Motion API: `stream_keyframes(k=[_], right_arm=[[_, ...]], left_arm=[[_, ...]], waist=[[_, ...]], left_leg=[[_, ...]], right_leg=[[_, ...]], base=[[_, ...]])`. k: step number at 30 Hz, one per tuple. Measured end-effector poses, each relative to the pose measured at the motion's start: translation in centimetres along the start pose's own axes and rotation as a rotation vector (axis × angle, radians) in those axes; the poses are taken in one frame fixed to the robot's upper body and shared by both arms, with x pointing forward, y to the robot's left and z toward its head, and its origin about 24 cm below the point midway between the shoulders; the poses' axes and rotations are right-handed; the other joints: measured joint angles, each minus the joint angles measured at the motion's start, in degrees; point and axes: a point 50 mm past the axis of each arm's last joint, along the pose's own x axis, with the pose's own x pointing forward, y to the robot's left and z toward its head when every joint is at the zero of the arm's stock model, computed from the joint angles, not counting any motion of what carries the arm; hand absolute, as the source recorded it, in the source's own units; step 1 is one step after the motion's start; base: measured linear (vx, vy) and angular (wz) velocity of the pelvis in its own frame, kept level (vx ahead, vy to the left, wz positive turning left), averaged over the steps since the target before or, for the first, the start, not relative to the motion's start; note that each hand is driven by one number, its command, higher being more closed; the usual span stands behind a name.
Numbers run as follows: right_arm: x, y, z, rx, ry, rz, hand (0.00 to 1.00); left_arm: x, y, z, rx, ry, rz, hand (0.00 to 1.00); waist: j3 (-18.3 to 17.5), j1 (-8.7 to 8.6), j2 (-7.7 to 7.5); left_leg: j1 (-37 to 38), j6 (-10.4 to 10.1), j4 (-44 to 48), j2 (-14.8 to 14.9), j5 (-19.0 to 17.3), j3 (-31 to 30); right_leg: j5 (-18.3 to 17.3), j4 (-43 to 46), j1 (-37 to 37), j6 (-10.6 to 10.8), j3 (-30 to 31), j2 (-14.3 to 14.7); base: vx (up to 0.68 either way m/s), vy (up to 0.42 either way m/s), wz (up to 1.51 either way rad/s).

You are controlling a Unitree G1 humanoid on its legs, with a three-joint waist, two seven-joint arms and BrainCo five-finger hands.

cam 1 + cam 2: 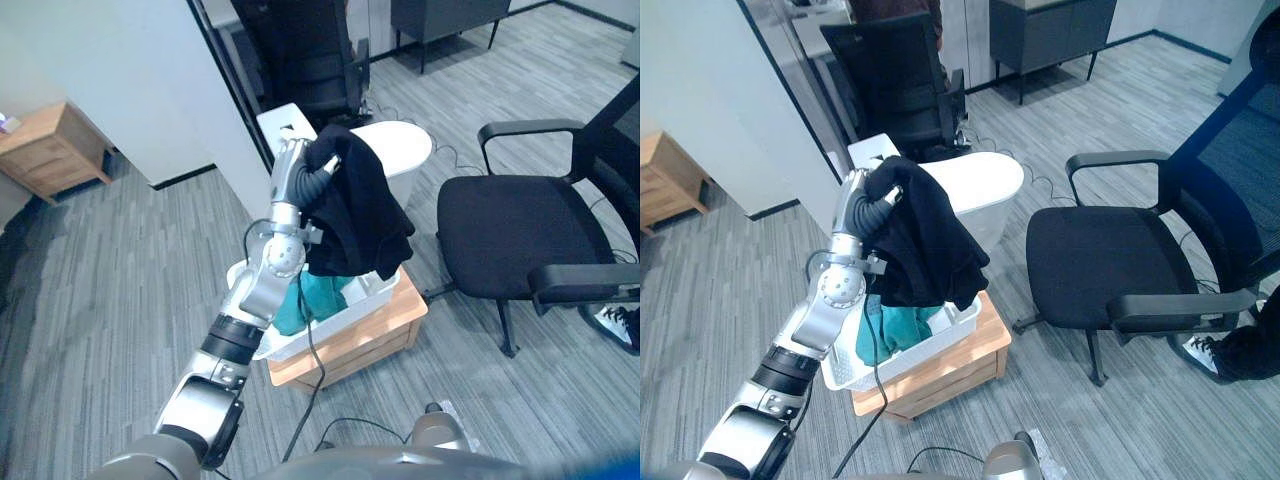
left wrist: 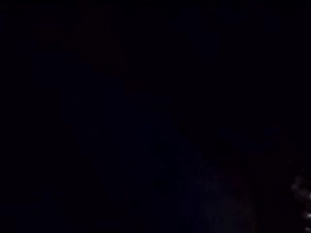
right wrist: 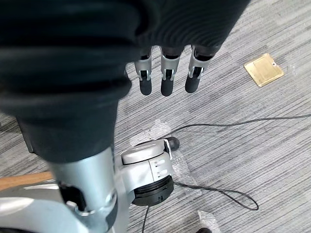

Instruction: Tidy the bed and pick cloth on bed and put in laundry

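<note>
The robot's left hand [image 1: 297, 165] is raised at the end of its lifted arm, and a black, soft, crumpled cloth [image 1: 360, 215] is gripped in it and hangs down its right side in heavy folds. I can see that the hand is clenched on the cloth. The cloth's lower edge dangles just above a white plastic laundry basket [image 1: 385, 290], apart from the rim as far as I can see. A teal crumpled garment [image 1: 310, 300] already lies inside the basket. The basket sits on a low, light wooden surface [image 1: 370, 335] standing on the grey striped carpet floor [image 1: 130, 280]. A black padded office chair [image 1: 510, 235] stands just beside it on the robot's right. The right hand [image 3: 166, 73] hangs low over the carpet, fingers straight and relaxed, holding nothing.
</note>
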Motion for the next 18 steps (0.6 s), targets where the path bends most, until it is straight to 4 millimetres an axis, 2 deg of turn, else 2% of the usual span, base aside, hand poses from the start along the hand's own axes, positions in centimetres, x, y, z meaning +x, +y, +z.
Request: stream_keyframes(k=[4,11,13,18], right_arm=[[0.0,0.1,0.7,-0.013,-0.029,-0.007,0.0],[0.0,0.2,1.5,-0.011,-0.064,-0.006,0.0],[0.0,0.3,1.6,0.006,-0.069,-0.005,0.0],[0.0,0.6,2.4,0.007,-0.096,0.007,0.0]], left_arm=[[-0.2,-0.4,-1.4,0.031,0.08,-0.016,1.0],[0.4,1.1,-3.0,0.063,0.174,0.048,1.0],[0.6,1.3,-3.0,0.067,0.183,0.054,1.0],[0.6,1.2,-3.0,0.069,0.183,0.045,1.0]], waist=[[0.12,-0.01,-0.18],[0.44,0.19,-0.57],[0.53,0.35,-0.64],[3.31,1.04,-1.23]], left_leg=[[-1.56,0.0,0.03,-0.08,0.02,0.08],[-2.38,-0.01,0.05,0.03,0.05,0.03],[-3.32,-0.03,0.04,0.0,0.08,0.01],[-3.96,-0.02,0.03,-0.03,0.34,-0.01]], right_leg=[[0.0,0.22,-1.7,-0.01,0.02,-0.08],[-0.09,0.38,-2.53,-0.15,-0.04,-0.05],[-0.09,0.75,-3.6,-0.15,-0.12,-0.09],[-0.11,1.44,-4.48,-0.17,-0.15,-0.14]], base=[[0.0,0.0,0.0],[0.01,0.0,0.0],[0.0,0.0,0.0],[-0.01,0.0,-0.01]])
